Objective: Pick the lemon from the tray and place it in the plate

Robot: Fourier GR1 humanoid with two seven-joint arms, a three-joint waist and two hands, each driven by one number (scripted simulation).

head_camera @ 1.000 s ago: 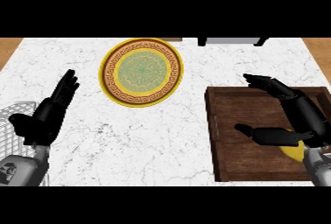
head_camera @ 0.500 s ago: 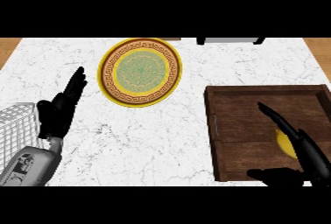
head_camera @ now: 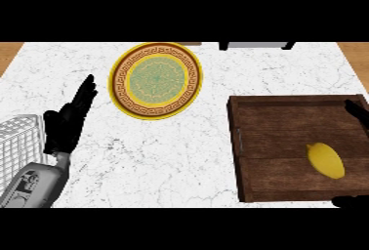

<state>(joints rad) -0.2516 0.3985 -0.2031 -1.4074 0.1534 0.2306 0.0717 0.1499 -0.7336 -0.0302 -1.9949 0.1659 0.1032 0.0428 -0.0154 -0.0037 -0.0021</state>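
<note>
1. The left hand [head_camera: 66, 124] rests at the view's left side, its fingers [head_camera: 85, 93] straight and held together, pointing up and slightly toward the plate; it holds nothing and touches nothing.
2. Its grey forearm [head_camera: 32, 183] comes up from the lower left corner, tilted so the hand leans toward the counter's middle.
3. A white wire basket [head_camera: 16, 139] sits just beside that hand on its outer side, partly cut off by the view's left edge.
4. The round yellow plate [head_camera: 155, 80], with a brown key-pattern ring and a green patterned centre, lies on the white marble counter [head_camera: 166, 156] beyond the left hand's fingertips and to their inner side, near but apart from them.
5. Of the right hand [head_camera: 356, 111] only small black parts show at the view's right edge (one over the tray's far right corner, another at the lower right by the tray's near corner), so I cannot tell how its fingers stand.
6. The lemon [head_camera: 326, 160] lies in the dark wooden tray [head_camera: 274, 122], on the tray's right half, between those two visible parts of the right hand and not touching either.
7. The tray stands well apart from the left hand, across a bare stretch of counter.
</note>
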